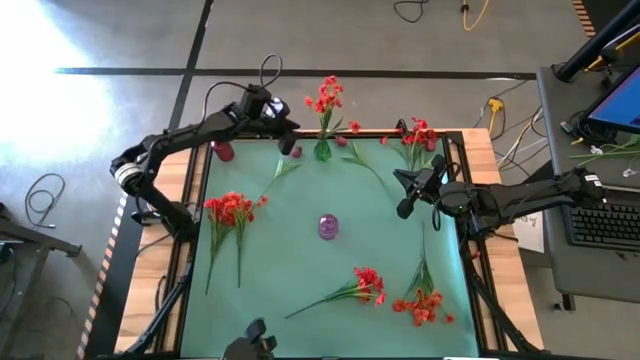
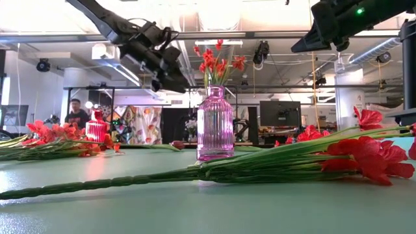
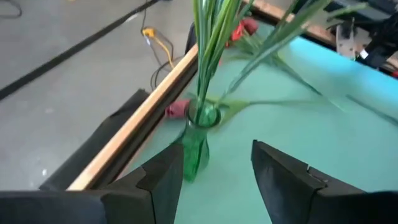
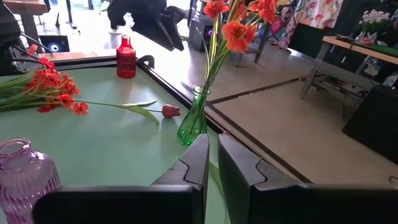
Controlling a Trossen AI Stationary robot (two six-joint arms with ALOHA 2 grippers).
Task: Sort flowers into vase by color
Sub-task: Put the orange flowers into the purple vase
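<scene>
You see a grey concrete floor crossed by a dark line; a desk with a keyboard stands at right; beyond, a person sits among monitors under bright ceiling light.

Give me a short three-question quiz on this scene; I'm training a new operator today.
1. True or false: the green vase already holds red flowers.
2. Which vase stands empty at mid-table? A) red vase B) purple vase C) green vase
3. Fill in: the left hand, beside the green vase, is ____; the right hand is shut.

Key: 1 true; 2 B; 3 open.
</scene>
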